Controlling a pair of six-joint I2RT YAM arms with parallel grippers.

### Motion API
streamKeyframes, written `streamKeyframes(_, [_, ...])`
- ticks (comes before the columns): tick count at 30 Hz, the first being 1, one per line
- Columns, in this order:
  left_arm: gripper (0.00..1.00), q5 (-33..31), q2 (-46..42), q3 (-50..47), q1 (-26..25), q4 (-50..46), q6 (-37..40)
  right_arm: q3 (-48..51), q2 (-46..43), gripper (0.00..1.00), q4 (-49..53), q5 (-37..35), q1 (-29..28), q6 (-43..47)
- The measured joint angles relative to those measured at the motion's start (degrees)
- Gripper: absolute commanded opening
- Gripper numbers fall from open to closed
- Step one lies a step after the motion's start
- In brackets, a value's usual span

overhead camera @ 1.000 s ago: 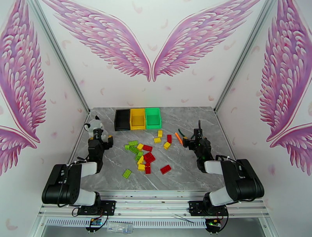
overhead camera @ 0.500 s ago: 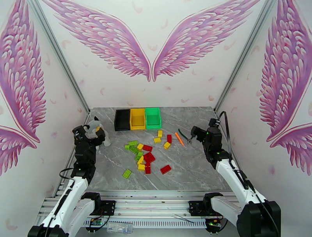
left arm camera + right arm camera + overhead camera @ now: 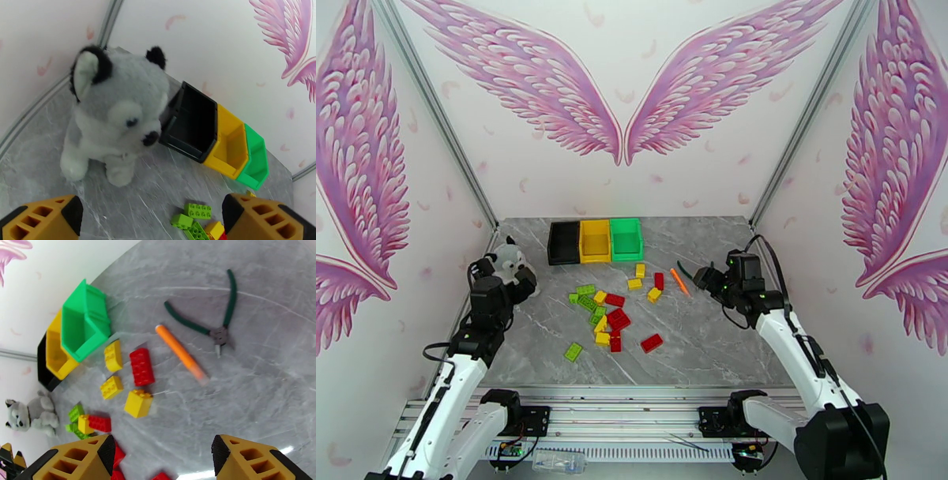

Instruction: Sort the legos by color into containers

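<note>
Left gripper: my fingers stand wide apart with nothing between them, raised over the left side of the table and pointed at the plush husky.
Plush husky: sits upright just ahead of my left fingers, its snout close beside the black bin.
Containers: black bin, yellow bin and green bin, joined in a row at the back of the table.
Legos: red, yellow and light green bricks lie scattered mid-table, in front of the bins.
Orange stick: lies flat to the right of the legos, near a red brick.
Pliers: green handles spread, just beyond the stick, not touching it.
Right gripper: my fingers are spread wide and empty, above the stick and pliers.
</note>
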State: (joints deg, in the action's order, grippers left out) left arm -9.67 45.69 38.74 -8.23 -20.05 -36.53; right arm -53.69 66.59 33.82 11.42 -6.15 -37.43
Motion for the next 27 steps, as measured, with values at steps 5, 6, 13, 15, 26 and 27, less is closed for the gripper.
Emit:
streamKeyframes(5, [0.99, 2.45, 2.64, 3.45, -12.11, -3.76, -3.76, -4.02, 4.52, 0.73, 4.63, 2.78, -6.54, 0.17])
streamKeyframes(6, [0.99, 2.54, 3.91, 4.22, -14.62, -4.09, -4.35, -4.83, 5.38, 0.73, 5.46, 2.91, -7.91, 0.24])
streamKeyframes(13, [0.80, 4.07, 18.43, 7.80, -31.01, -7.50, -7.85, -8.52, 12.15, 0.75, 10.08, 3.21, -19.28, 3.04])
streamKeyframes(15, [0.77, 4.42, 22.97, 8.61, -33.42, -9.64, -8.66, -8.55, 13.49, 0.78, 11.08, 3.26, -22.10, 4.24])
streamKeyframes(26, [0.75, 2.03, 21.92, 1.77, -41.11, -18.40, -13.97, -5.09, 14.10, 0.78, 12.35, 4.22, -31.10, 7.56])
streamKeyframes(27, [0.76, 1.77, 20.98, 0.28, -41.33, -18.88, -14.58, -4.63, 14.10, 0.78, 12.52, 4.28, -31.56, 7.69])
